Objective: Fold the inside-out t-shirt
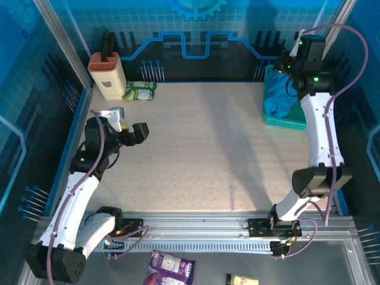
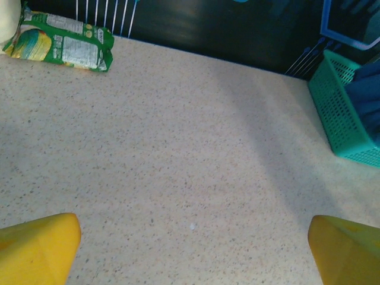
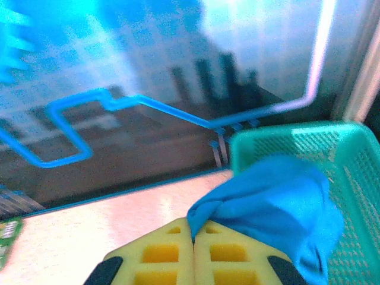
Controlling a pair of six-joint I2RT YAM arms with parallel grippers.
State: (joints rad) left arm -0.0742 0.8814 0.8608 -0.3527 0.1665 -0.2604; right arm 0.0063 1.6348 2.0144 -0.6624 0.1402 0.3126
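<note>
**Clamped on blue cloth at two o'clock**

Up at two o'clock on the table (image 1: 208,148), from the top view: pinching a fold of the inside-out t-shirt (image 1: 275,98) with the right jaws, pressed tight together; from the right wrist, seeing yellow fingers (image 3: 175,237) flush side by side, with the t-shirt (image 3: 279,208) bunched right at their tips and spilling toward four o'clock. Sitting mostly inside the teal mesh basket (image 1: 286,123), crumpled, not spread; hugging the table's right edge near the back wall. Over at nine o'clock, hovering with the left jaws spread wide; from the left wrist, catching two yellow fingers (image 2: 38,252) at the bottom corners with bare speckled table between; well apart from the basket (image 2: 338,113) at two o'clock, with the t-shirt (image 2: 367,98) heaped in it. Also spotting a green snack packet (image 1: 141,91) at eleven o'clock, lying flat, just beside a beige holder (image 1: 107,74).
</note>
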